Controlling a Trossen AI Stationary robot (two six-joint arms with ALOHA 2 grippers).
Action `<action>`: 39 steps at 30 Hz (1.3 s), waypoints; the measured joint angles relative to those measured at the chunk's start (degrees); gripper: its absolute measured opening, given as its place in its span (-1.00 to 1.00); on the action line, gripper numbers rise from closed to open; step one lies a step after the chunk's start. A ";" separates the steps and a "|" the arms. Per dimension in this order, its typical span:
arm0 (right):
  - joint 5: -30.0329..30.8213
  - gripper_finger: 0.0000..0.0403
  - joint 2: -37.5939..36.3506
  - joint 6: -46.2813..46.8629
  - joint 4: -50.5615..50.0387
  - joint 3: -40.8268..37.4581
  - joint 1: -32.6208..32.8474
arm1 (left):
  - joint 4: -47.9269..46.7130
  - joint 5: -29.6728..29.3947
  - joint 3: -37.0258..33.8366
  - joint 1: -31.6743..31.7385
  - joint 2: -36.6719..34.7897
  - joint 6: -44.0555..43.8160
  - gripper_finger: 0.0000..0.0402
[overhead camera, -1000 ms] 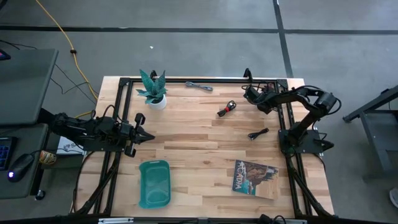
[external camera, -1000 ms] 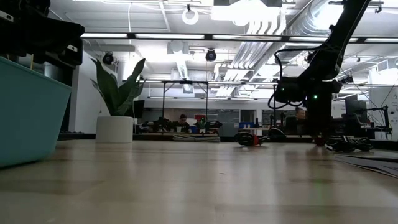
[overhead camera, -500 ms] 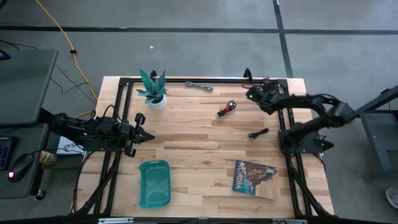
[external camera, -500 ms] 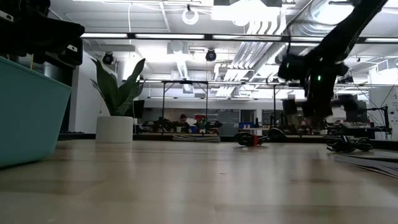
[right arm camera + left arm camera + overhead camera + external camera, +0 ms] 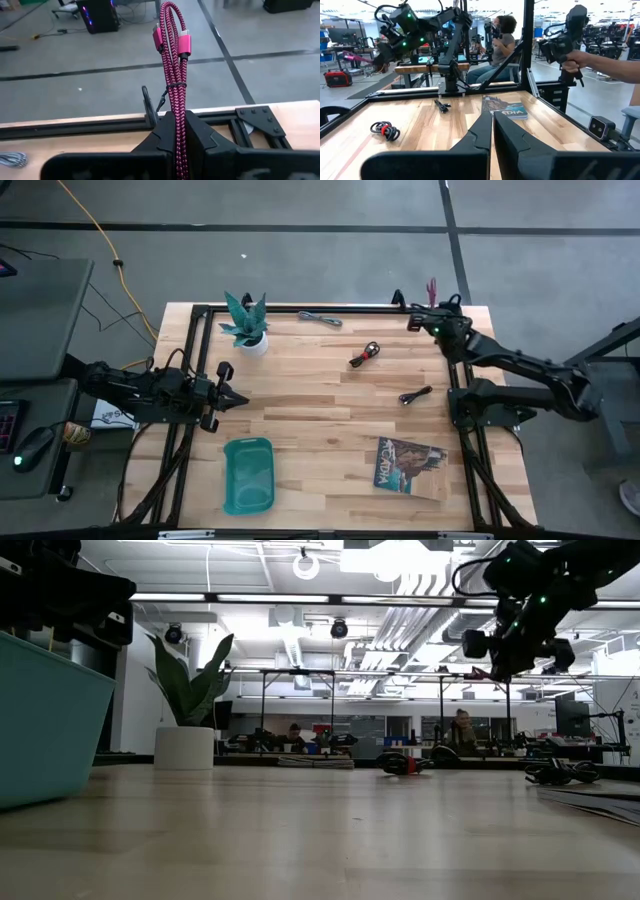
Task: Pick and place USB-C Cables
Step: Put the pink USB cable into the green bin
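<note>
Now the pink cable (image 5: 172,75) has been lifted off the table, clamped in the right gripper (image 5: 176,131), ready for carrying to the tray (image 5: 248,475).

A potted plant (image 5: 188,705) stands beyond the teal tray (image 5: 45,720); the right hand (image 5: 510,640) hangs raised above the table (image 5: 320,830).

Overhead camera looks straight down on the whole table (image 5: 320,410). Low camera sits at board level just beside the teal tray (image 5: 45,720), facing across towards the potted plant (image 5: 188,705). Left wrist camera looks level along the table to the magazine (image 5: 504,107), also seen from above. Right wrist camera, close in, seems angled over the table's far edge.
</note>
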 joint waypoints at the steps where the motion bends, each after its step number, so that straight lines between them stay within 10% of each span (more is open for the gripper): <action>1: -0.09 -0.98 -0.17 -0.36 -0.01 0.00 -0.01 | -0.02 0.02 0.00 0.00 0.01 -0.02 -1.00; 10: -8.43 -0.98 -0.04 -9.16 3.35 0.02 4.22 | -0.01 0.00 0.00 0.00 0.00 -0.01 -1.00; 22: -21.99 -0.98 -0.07 -17.33 9.29 0.07 27.14 | 0.00 0.02 0.00 -0.02 0.00 -0.02 -1.00; 39: -16.48 -0.98 -1.36 -25.53 36.40 -10.69 55.41 | -0.02 0.00 0.00 0.00 0.00 -0.01 -1.00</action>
